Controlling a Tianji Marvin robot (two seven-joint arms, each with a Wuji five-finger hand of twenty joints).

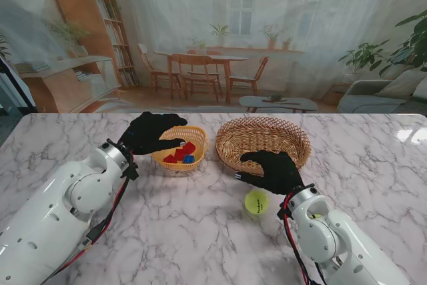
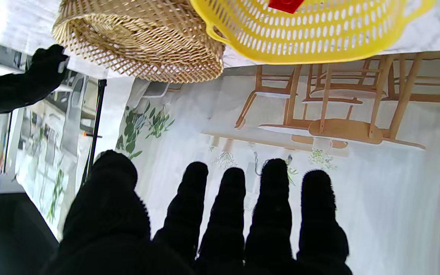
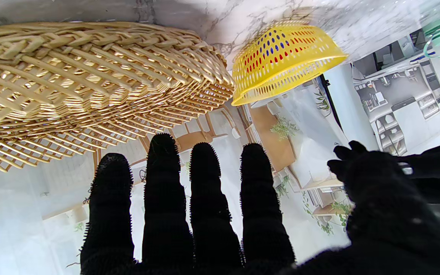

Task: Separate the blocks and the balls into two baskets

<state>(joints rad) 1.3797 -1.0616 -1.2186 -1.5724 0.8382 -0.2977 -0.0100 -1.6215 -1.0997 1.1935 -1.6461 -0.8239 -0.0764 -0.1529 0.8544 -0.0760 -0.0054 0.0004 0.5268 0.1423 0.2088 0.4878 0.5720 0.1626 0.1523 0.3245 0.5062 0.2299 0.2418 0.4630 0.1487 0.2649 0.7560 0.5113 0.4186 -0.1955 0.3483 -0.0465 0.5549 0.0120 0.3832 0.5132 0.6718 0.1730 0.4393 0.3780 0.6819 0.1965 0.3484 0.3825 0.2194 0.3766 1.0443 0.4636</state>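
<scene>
Two baskets are sitting side by side near the middle of the marble desk (image 1: 200, 231): a small yellow plastic basket (image 1: 195, 133) on the left and a larger wicker basket (image 1: 263, 139) on the right, close together but not touching. The yellow basket is holding red blocks (image 1: 181, 152) and a blue block (image 1: 189, 159); through its perforated wall the right wrist view is showing red and blue patches, and the left wrist view is catching a red block at its rim. The wicker basket is showing only its woven floor in the stand view. A yellow-green ball (image 1: 256, 202) is lying on the desk nearer to me than the wicker basket, just beside the right hand (image 1: 273, 170) on its near side, clear of the wrist. The right hand is hovering with its fingers (image 3: 204, 198) stretched out and apart, gripping nothing, pointing toward the wicker basket's near wall. The left hand (image 1: 152, 133) is reaching over the near left edge of the yellow basket, its fingers (image 2: 227, 214) likewise extended and slightly separated with nothing between them, thumb held off to the side. Both hands are wearing black fuzzy gloves, and the white arms are rising from the near corners of the desk.
</scene>
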